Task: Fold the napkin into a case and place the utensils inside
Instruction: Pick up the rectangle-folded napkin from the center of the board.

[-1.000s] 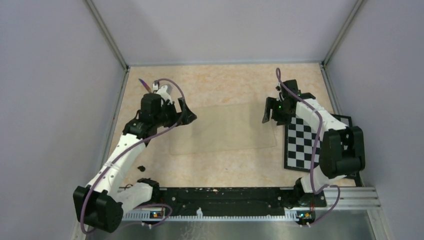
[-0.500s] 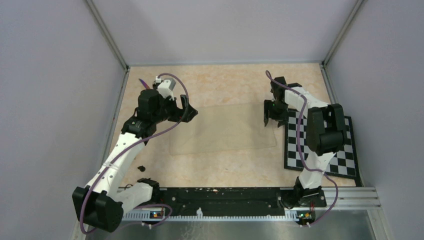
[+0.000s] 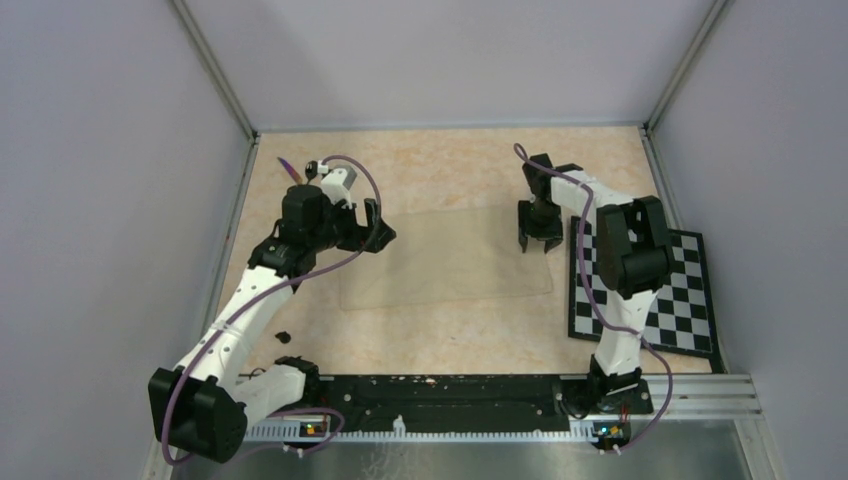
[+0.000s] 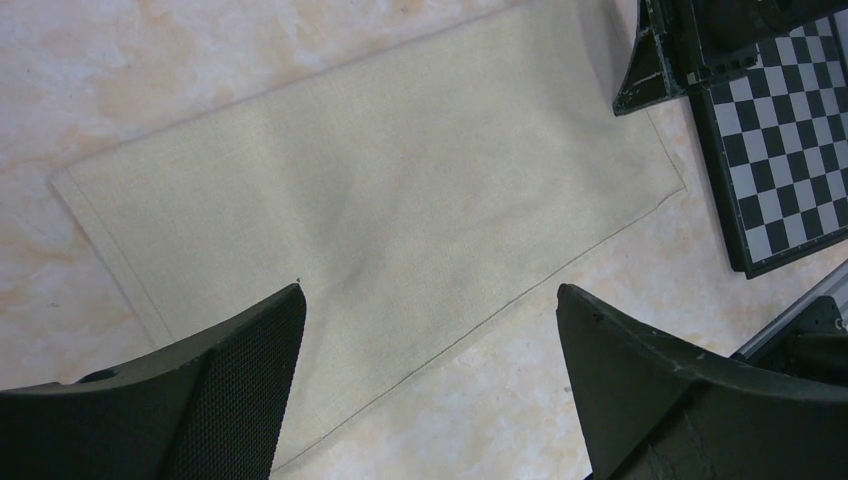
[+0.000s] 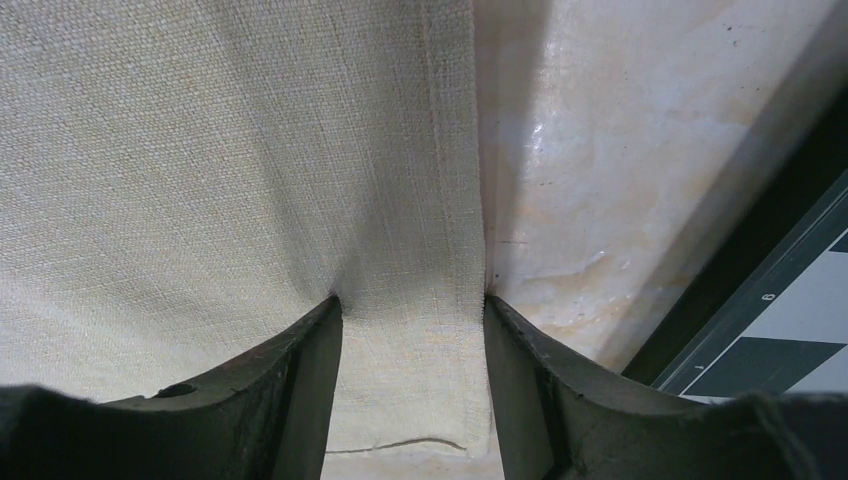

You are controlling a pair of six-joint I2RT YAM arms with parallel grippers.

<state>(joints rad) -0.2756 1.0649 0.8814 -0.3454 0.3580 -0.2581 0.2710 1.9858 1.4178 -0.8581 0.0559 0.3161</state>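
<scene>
The beige napkin lies flat and unfolded in the middle of the table. My left gripper hovers wide open over its left end; in the left wrist view the napkin spreads out below the gripper. My right gripper is down at the middle of the napkin's right edge. Its jaws are still apart, astride the hemmed edge of the napkin, and the cloth puckers between the fingertips of the gripper. The purple knife lies far left behind the left arm. The black spoon lies near left.
A black-and-white checkerboard lies just right of the napkin, close to the right gripper, and shows as the checkerboard in the left wrist view. Grey walls enclose the table on three sides. The black base rail runs along the near edge.
My right gripper dropped to the cloth, and its jaws narrowed. The left gripper barely shifted and stayed open.
</scene>
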